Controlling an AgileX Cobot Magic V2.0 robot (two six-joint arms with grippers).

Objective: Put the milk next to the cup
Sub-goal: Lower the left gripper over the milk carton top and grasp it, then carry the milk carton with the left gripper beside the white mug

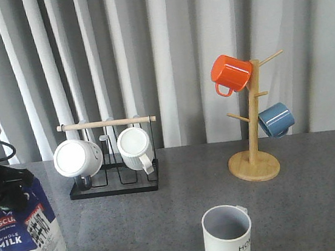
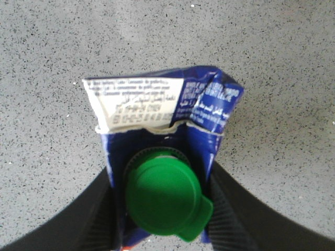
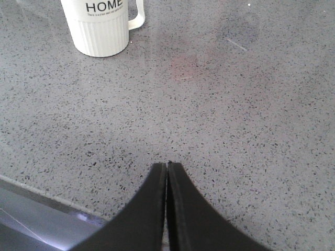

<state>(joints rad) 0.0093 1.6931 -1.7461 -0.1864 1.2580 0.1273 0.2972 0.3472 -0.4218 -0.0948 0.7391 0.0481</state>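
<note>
While the left tool [image 2: 162,219] gripped the milk [image 1: 27,237] below its cap, well left of the cup [image 1: 228,235], the right tool [image 3: 167,172] was closed and empty. Held so high, the carton could tilt or strike the cup.

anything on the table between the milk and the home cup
No. In the front view the grey table is bare between the milk and the cup; the mug rack stands further back.

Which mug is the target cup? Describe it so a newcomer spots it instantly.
On the grey speckled table, look at the near edge, in front of the wooden mug tree. The cup stands there alone, upright: off-white, ribbed, grey inside, lettered "HOME". The other mugs hang on racks.
</note>
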